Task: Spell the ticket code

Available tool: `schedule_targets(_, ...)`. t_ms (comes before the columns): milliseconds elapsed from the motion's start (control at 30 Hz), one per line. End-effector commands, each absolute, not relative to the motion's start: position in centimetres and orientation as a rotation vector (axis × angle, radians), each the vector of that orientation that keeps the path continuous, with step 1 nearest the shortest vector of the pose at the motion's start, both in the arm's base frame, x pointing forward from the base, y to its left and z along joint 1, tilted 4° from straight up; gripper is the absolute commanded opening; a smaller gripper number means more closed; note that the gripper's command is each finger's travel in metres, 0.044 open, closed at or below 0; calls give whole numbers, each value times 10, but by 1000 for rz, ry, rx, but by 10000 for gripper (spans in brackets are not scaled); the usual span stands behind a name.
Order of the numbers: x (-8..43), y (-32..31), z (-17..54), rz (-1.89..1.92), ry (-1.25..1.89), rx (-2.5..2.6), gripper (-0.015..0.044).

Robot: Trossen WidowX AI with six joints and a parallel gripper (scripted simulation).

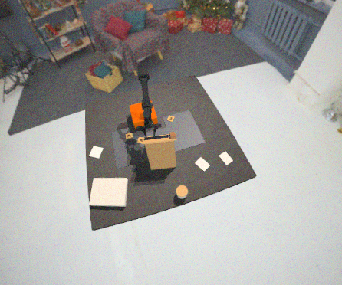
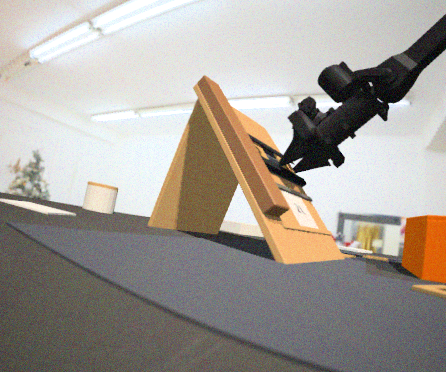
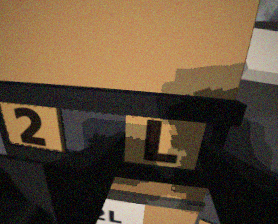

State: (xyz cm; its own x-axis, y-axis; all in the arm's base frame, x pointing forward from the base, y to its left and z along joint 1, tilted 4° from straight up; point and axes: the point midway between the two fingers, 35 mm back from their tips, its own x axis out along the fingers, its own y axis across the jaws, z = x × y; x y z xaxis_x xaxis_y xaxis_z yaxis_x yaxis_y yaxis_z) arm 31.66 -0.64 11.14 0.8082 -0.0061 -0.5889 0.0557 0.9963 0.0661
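The slanted wooden board (image 1: 161, 154) (image 2: 270, 234) (image 3: 120, 45) carries a black rail (image 3: 50, 92). A "2" tile (image 3: 32, 127) sits in the rail at the left of the wrist view. An "L" tile (image 3: 165, 142) is in the rail near its right end, with a gap between the two. My gripper (image 1: 150, 136) (image 2: 288, 168) (image 3: 162, 141) is shut on the "L" tile, one finger on each side. The ticket (image 2: 299, 209) (image 3: 120, 215) is below the rail; only "2L" shows partly in the wrist view. Loose tiles (image 1: 129, 135) (image 1: 170, 118) (image 2: 445, 292) lie on the counter.
A brown block (image 1: 172, 135) (image 2: 245, 149) runs along one side of the board. The orange base (image 1: 143, 115) (image 2: 440, 249) is behind the tiles. A lidded cup (image 1: 182, 191) (image 2: 100, 199), a white box (image 1: 109, 191) and white cards (image 1: 96, 152) (image 1: 202, 164) (image 1: 225, 158) stand around.
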Motion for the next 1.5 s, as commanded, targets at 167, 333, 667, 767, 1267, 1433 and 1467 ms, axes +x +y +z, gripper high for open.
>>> schedule_targets(167,316,-2,111,-36,630,85,0)
schedule_targets(333,317,0,112,-36,630,85,0)
schedule_targets(667,317,5,112,-36,629,86,0)
schedule_targets(767,317,7,112,-36,629,86,0)
schedule_targets(1267,318,14,113,-36,629,87,0)
schedule_targets(1433,318,16,113,-36,629,87,0)
schedule_targets(1467,318,17,113,-35,629,87,0)
